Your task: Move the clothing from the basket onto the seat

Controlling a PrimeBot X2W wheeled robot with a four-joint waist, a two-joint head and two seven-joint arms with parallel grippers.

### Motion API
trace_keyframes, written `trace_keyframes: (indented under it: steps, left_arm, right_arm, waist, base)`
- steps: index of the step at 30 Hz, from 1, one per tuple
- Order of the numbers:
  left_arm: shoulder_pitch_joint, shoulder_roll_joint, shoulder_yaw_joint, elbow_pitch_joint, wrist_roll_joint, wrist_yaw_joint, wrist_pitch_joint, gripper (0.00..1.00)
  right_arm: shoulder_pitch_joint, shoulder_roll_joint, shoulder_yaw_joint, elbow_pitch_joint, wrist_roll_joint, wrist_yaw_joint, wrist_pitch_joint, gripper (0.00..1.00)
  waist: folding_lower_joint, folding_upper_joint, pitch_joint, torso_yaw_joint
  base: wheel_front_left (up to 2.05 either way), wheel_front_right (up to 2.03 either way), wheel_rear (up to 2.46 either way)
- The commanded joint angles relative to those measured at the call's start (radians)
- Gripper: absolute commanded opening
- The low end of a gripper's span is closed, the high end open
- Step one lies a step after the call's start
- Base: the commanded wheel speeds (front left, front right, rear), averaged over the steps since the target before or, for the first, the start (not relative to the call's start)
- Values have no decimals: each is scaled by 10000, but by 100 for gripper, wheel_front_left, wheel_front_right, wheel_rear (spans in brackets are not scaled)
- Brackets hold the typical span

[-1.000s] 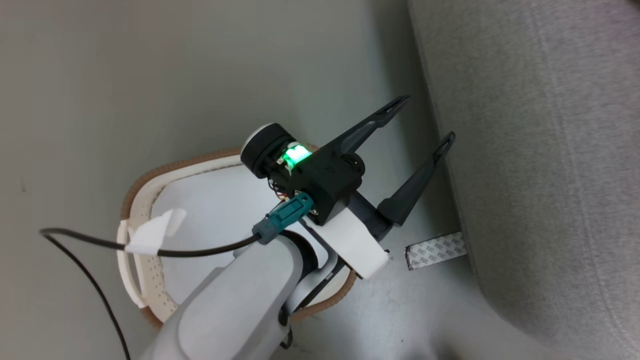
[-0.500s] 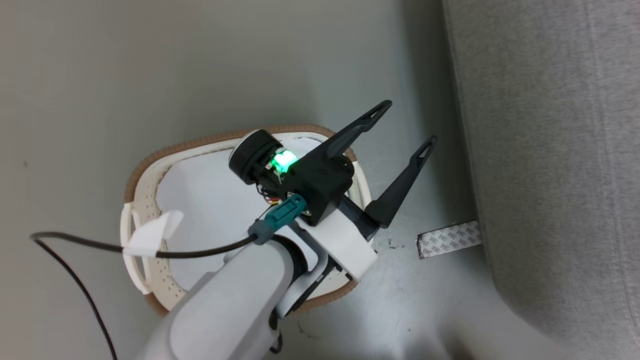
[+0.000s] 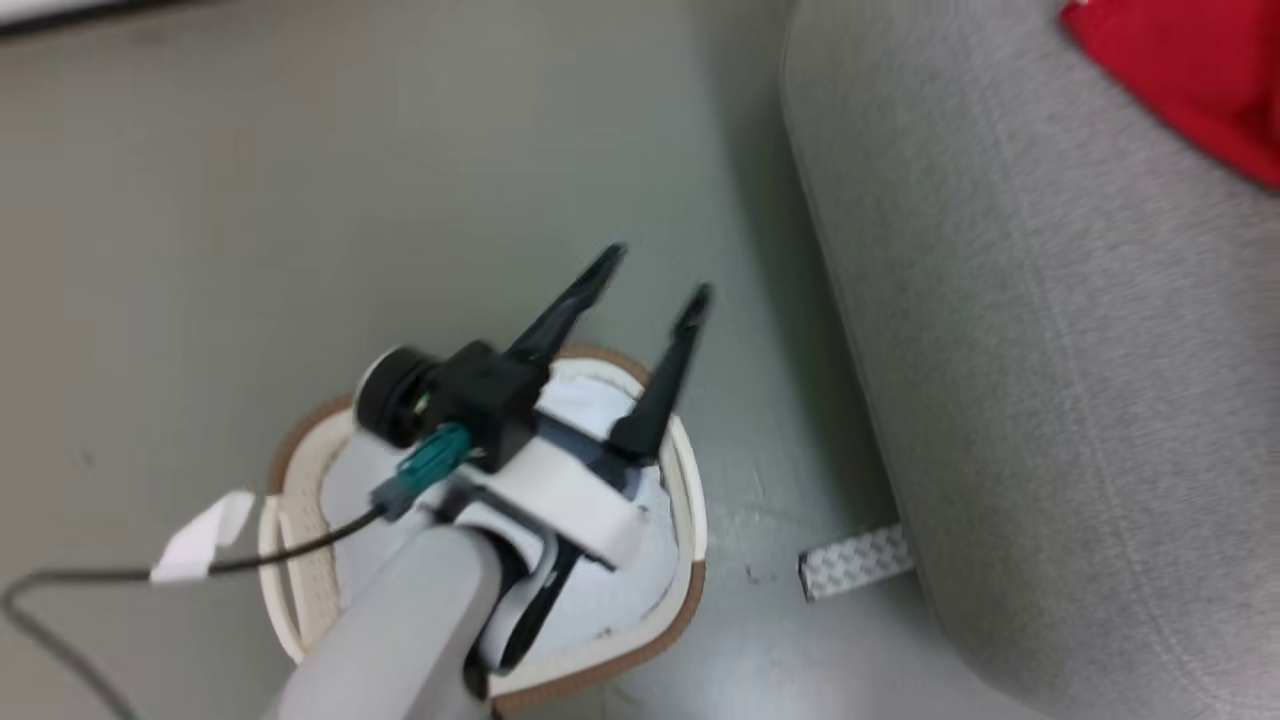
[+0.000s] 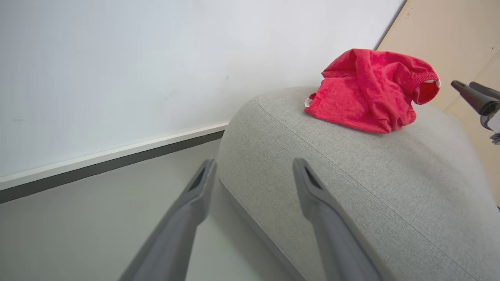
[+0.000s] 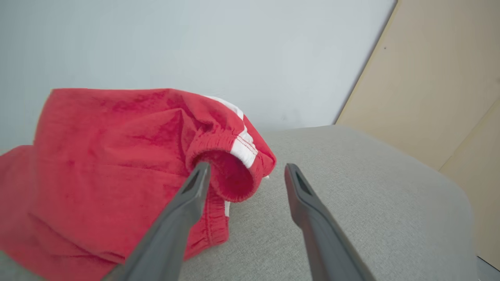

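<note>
Hovering left end effector [image 3: 657, 272]: fingers spread wide, nothing between them, positioned over the rim of the basket [image 3: 693, 500].
Right end effector [image 5: 247, 168]: fingers spread, nothing pinched; one finger just beside the elastic hem of the clothing [image 5: 117, 164].
Clothing: red with white bands, crumpled in a heap on top of the seat [image 5: 351, 203].
Basket: on the floor [image 3: 300, 200] near the seat; pale lining [image 3: 590, 600] visible inside.
Floor: grey; patterned tape strip [image 3: 855, 562] at the seat base.

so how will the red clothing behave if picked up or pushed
Probably floppy: the clothing lies crumpled in soft folds on the seat, so it should drape from a pinch. Pushed, it would likely bunch rather than slide on the woven cover. Looks thin, so probably light.
</note>
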Motion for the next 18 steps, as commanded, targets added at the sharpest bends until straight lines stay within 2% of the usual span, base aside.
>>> trace_keyframes:
  steps: [1, 8, 18]
  left_arm:
    - [224, 104, 55, 38, -39, 59, -66, 100]
    - [1721, 229, 858, 573, -414, 993, -1274, 100]
    - [3820, 363, 1870, 1604, -740, 1420, -2010, 100]
  right_arm:
    - [231, 22, 42, -143, 96, -26, 0, 100]
    - [1922, 531, 1168, -1805, 415, -26, 1, 100]
    - [3886, 1617, 2323, -2838, 54, -26, 3, 100]
  waist:
    - [0, 0, -685, 42]
    - [0, 0, -2304, 549]
    - [0, 0, -4402, 1396]
  base:
    - [0, 0, 0]
    - [0, 0, 0]
    - [0, 0, 0]
